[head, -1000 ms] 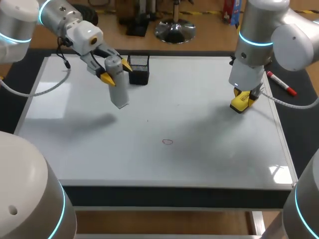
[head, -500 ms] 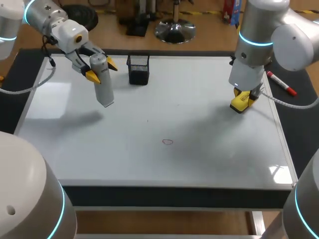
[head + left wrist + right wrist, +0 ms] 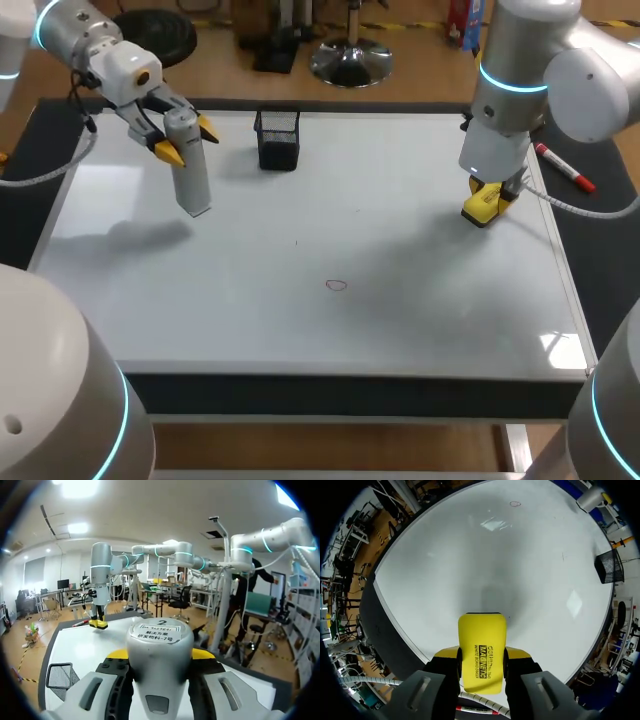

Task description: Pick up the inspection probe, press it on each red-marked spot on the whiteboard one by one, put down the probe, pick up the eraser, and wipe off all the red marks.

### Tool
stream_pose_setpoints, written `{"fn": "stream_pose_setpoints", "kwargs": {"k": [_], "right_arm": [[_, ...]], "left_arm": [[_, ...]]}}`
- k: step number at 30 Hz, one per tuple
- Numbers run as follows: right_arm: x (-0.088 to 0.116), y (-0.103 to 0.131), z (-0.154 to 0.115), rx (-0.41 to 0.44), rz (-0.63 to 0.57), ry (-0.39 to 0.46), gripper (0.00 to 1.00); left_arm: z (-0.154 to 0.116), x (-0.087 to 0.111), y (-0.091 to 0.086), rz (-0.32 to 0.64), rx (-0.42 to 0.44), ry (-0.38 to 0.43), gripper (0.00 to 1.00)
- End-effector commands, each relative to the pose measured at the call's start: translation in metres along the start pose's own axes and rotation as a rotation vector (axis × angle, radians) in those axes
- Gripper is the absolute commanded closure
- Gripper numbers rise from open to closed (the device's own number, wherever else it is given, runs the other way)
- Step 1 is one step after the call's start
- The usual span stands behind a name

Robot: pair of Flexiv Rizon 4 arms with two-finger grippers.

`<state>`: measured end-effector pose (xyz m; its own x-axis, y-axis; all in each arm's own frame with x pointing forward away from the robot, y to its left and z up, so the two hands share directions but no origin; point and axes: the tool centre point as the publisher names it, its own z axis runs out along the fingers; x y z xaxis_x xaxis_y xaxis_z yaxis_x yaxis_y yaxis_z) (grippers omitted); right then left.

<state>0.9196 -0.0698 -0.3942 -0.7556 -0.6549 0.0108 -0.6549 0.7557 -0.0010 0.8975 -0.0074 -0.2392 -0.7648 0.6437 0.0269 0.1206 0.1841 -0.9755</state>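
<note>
Left gripper (image 3: pixel 187 140) clamps the probe (image 3: pixel 190 185) above the whiteboard's (image 3: pixel 420 310) far left: lower it upright and release once it rests. Right gripper (image 3: pixel 482 656) grips the eraser (image 3: pixel 481 208), right of the red mark (image 3: pixel 336 285).

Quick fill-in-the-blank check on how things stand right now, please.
The left gripper holds the inspection probe with its tip pointing ___. The right gripper is shut on a ___ eraser. The whiteboard shows ___ red mark.
Missing words: down; yellow; one.
</note>
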Motion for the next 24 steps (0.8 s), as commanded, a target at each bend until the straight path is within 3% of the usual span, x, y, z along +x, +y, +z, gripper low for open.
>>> {"fn": "stream_pose_setpoints", "kwargs": {"k": [1, 21, 24], "right_arm": [[0.000, -0.001, -0.001, 0.001, -0.001, 0.003, 1.00], [0.000, -0.001, -0.001, 0.001, -0.001, 0.003, 1.00], [0.000, 0.010, -0.007, 0.030, -0.028, 0.002, 1.00]], "left_arm": [[-0.006, 0.005, -0.005, 0.010, -0.004, -0.019, 1.00], [-0.006, 0.005, -0.005, 0.010, -0.004, -0.019, 1.00], [-0.006, 0.005, -0.005, 0.010, -0.004, -0.019, 1.00]]}}
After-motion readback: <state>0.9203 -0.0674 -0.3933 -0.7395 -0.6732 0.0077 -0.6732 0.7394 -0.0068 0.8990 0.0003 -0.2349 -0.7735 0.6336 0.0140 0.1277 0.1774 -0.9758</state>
